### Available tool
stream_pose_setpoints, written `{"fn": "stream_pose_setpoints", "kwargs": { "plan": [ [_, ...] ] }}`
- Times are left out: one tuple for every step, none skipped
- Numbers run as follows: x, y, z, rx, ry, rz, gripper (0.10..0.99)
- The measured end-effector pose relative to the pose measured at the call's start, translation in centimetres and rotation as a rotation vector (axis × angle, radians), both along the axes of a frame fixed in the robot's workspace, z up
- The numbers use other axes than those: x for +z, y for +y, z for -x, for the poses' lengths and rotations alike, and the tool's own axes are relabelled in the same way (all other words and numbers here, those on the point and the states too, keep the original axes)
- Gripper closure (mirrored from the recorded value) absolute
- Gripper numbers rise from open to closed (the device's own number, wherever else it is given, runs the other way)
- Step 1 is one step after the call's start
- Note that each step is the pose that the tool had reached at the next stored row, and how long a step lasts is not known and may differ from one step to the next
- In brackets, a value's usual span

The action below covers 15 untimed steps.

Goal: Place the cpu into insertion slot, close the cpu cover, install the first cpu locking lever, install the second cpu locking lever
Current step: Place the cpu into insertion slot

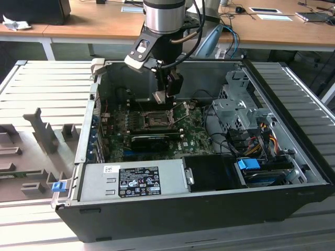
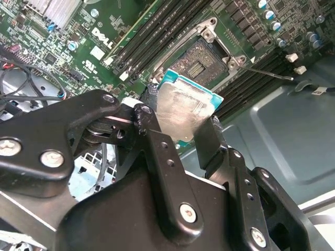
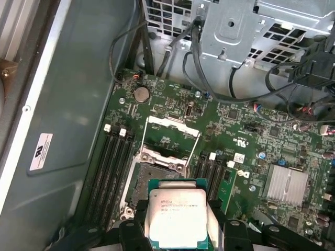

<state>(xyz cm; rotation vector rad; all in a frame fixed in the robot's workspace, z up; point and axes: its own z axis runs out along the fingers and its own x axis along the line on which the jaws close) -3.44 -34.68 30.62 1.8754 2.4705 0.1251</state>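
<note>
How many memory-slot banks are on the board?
2. One bank runs along one side of the insertion slot; the other bank runs along the opposite side, partly hidden behind the cpu.

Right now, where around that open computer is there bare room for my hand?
Bare: the ribbed panel beside the case, exterior view's right, and the grey case wall beside the memory slots. Crowded: the cables by the drive cage.
</note>
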Motion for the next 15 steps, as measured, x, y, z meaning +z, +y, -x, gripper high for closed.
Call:
{"fn": "stream_pose_setpoints", "kwargs": {
  "plan": [
    [-0.04,0.0,0.0,-0.001,0.0001,0.0,0.561],
    [-0.06,0.0,0.0,-0.004,0.0,0.0,0.561],
    [-0.06,0.0,0.0,-0.007,0.0,0.0,0.561],
    [-0.08,0.0,0.0,-0.013,0.0,0.0,0.561],
    [-0.09,0.0,0.0,-0.021,-0.0001,0.0,0.561],
    [-0.1,0.0,0.0,-0.028,0.0,0.0,0.561],
    [-0.11,0.0,0.0,-0.039,0.0,0.0,0.561],
    [-0.12,0.0,0.0,-0.05,0.0,0.0,0.561],
    [-0.13,0.0,0.0,-0.057,0.0,0.0,0.561],
    [-0.14,0.0,0.0,-0.064,-0.0001,0.0,0.561],
    [-0.14,0.0,0.0,-0.077,0.0,0.0,0.561],
    [-0.15,0.0,0.0,-0.09,-0.0001,0.0,0.561],
    [-0.17,0.0,0.0,-0.105,0.0,0.0,0.561],
    [-0.19,0.0,0.0,-0.122,-0.0001,0.0,0.561],
    [-0.19,0.0,0.0,-0.134,0.0,0.0,0.561]
  ]
}}
